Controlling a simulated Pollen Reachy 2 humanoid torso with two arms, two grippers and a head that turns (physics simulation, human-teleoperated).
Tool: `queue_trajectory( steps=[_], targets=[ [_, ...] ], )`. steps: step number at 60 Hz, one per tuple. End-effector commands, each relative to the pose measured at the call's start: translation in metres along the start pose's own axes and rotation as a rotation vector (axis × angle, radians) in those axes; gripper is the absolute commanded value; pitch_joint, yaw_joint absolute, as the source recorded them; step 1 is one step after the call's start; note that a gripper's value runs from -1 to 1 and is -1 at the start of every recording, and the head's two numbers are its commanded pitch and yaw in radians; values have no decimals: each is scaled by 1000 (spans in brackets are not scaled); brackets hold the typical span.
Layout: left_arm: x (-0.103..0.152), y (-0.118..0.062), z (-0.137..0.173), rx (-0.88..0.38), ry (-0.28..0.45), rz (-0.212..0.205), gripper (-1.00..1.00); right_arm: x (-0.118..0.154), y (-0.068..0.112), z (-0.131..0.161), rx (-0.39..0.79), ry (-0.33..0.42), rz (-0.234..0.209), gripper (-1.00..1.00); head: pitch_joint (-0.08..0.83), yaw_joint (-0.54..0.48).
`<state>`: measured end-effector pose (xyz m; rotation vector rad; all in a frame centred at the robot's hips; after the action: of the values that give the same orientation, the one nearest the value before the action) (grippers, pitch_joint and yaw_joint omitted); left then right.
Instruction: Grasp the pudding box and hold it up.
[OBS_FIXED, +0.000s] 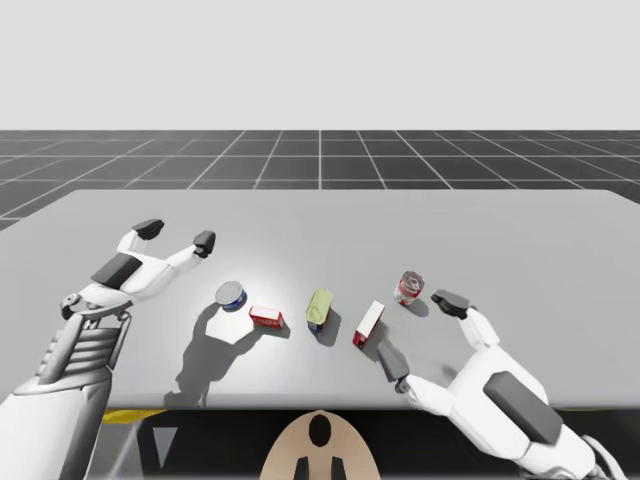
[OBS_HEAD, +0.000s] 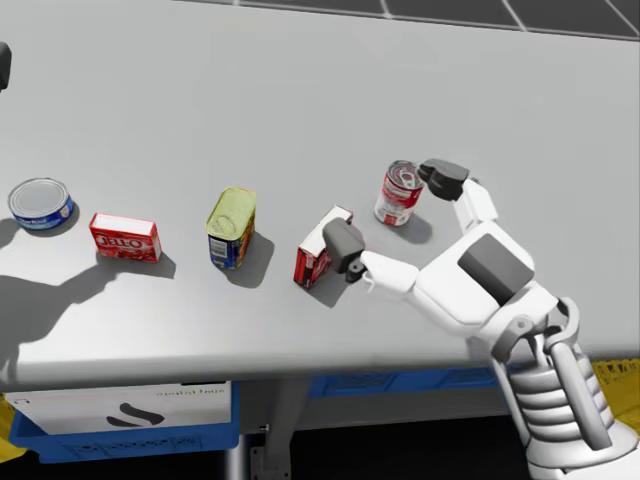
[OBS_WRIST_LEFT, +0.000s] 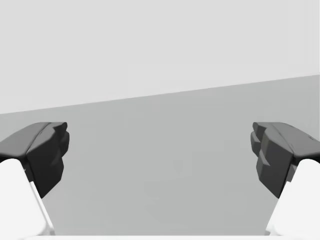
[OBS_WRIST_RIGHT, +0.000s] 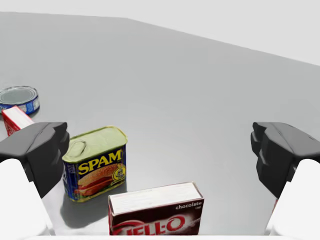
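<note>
The pudding box is dark red with a white top and lies on the grey table. In the head view the pudding box lies beside one finger of my right gripper. My right gripper stands open. In the right wrist view the pudding box sits low between the wide-apart fingers of my right gripper, untouched on the far side. My left gripper hangs open above the table's left part; the left wrist view has bare table ahead of my left gripper.
A red-and-white soup can stands by the right gripper's far finger. A blue tin with a yellow-green top, a small red box and a flat blue can line up leftward. A blue bin sits under the table's front edge.
</note>
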<state>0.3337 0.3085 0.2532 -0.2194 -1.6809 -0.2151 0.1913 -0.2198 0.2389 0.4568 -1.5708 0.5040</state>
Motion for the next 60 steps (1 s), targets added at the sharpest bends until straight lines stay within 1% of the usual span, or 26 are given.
queue_trajectory(
  steps=[1, 9, 10, 13, 17, 23, 25, 28, 32, 42, 47, 49, 52, 55, 58, 60],
  targets=[
    [-1, 0, -1, 2, 1, -3, -1000, -15, 22, 18, 178, 41, -19, -1000, 756, -180],
    [-1, 1, -1, 3, 2, -5, -1000, -32, 28, 19, 221, 81, -12, -1000, 756, -181],
    [-1, 1, -1, 3, 2, -5, -1000, -34, 28, 19, 217, 84, -16, -1000, 757, -181],
    [-1, 1, -1, 4, 2, -6, -1000, -42, 28, 15, 205, 92, -2, -1000, 757, -182],
    [-2, 1, -2, 5, 2, -8, -1000, -49, 29, 11, 205, 101, -15, -1000, 757, -181],
    [-2, 1, -2, 6, 3, -9, -1000, -60, 29, 2, 189, 113, 0, -1000, 758, -181],
    [-2, 1, -2, 7, 3, -10, -1000, -64, 27, -3, 175, 112, 12, -1000, 758, -180],
    [-2, 2, -2, 8, 2, -9, -1000, -67, 26, -7, 157, 114, 8, -1000, 758, -179],
    [-2, 2, -2, 8, 1, -9, -1000, -71, 23, -12, 139, 117, 23, -1000, 758, -178],
    [-2, 2, -1, 9, 2, -9, -1000, -79, 14, -24, 85, 134, 29, -1000, 760, -177],
    [-2, 2, -2, 10, 2, -9, -1000, -79, 11, -28, 84, 140, 32, -1000, 760, -179],
    [-2, 2, -2, 10, 2, -9, -1000, -80, 9, -32, 82, 144, 44, -1000, 761, -181],
    [-2, 2, -2, 10, 1, -9, -1000, -80, 6, -36, 83, 150, 42, -1000, 761, -182],
    [-2, 2, -2, 10, 0, -10, -1000, -81, 3, -41, 75, 149, 51, -1000, 761, -184],
    [-1, 2, -1, 10, -2, -10, -1000, -82, 2, -43, 79, 154, 42, -1000, 761, -185],
    [-1, 2, -2, 10, -4, -11, -1000, -83, 0, -46, 79, 156, 49, -1000, 762, -185]
  ],
)
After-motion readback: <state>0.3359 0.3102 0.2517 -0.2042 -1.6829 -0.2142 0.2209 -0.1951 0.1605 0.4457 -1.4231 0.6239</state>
